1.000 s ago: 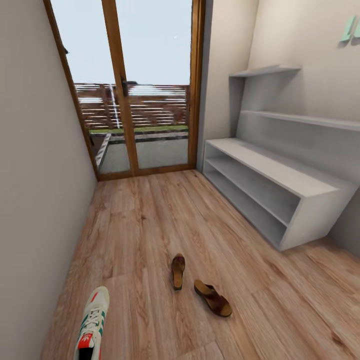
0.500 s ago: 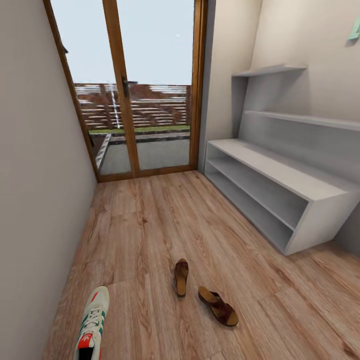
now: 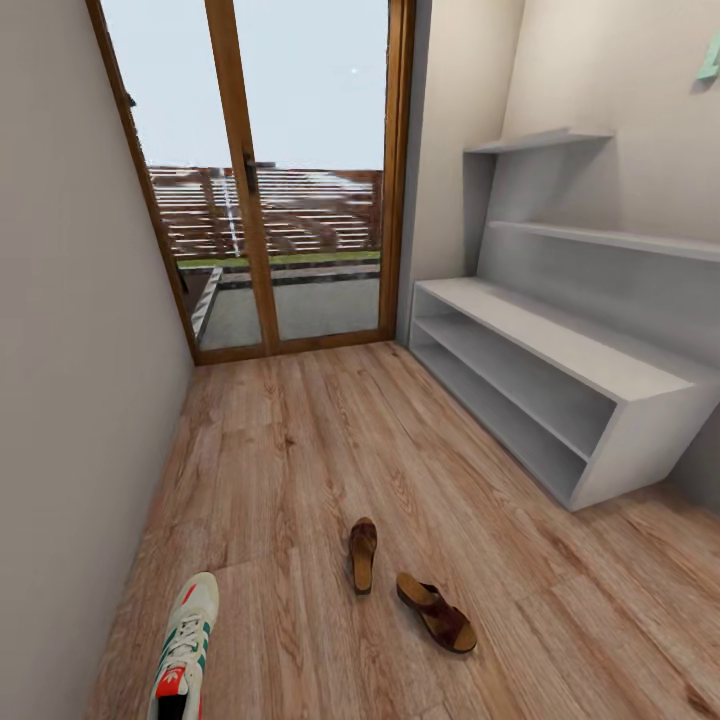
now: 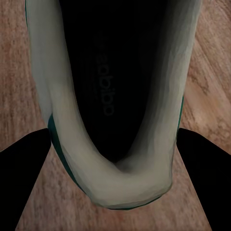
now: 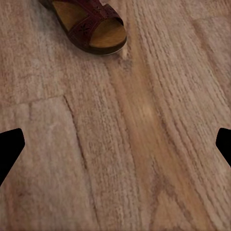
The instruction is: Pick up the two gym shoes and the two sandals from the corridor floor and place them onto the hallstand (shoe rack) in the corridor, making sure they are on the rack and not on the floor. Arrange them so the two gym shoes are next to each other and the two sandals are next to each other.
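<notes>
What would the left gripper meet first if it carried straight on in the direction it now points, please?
Most likely the floor, beneath the gym shoe it already holds: the shoe's open collar and dark insole sit straight ahead, between the two dark fingers of the left gripper. Depth is unclear, so I cannot tell how near contact is.

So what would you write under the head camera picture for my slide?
Two brown sandals lie on the wooden corridor floor and one gym shoe is held up in the left gripper, with the grey hallstand standing bare by the right wall.

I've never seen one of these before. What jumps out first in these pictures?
Probably the two brown sandals lying apart on the wood floor, and a white sneaker held up nearer the left wall. Beyond them, a glass door fills the far end, and a pale shoe rack lines the right wall, its shelves bare.
</notes>
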{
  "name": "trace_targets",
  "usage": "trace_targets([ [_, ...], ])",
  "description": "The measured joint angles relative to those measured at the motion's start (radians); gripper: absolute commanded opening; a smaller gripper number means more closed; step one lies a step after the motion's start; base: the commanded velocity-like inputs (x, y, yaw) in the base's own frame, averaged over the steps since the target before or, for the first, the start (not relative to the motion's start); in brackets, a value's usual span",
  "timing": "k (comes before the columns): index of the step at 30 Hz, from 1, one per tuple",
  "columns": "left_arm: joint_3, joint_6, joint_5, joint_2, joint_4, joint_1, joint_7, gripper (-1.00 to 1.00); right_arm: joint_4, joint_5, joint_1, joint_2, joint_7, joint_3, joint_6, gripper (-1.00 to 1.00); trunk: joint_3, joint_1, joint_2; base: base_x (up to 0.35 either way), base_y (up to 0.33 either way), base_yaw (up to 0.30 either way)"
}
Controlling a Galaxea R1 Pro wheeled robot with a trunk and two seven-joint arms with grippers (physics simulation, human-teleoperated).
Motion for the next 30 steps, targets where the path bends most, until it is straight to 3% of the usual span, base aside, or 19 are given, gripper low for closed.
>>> trace_targets([
  [30,0.000,-0.001,-0.001,0.000,0.000,0.000,0.000,-1.00,0.000,0.000,0.000,0.000,0.000,0.000,0.000,1.00,0.000,0.000,0.000,0.113,0.077,0.000],
])
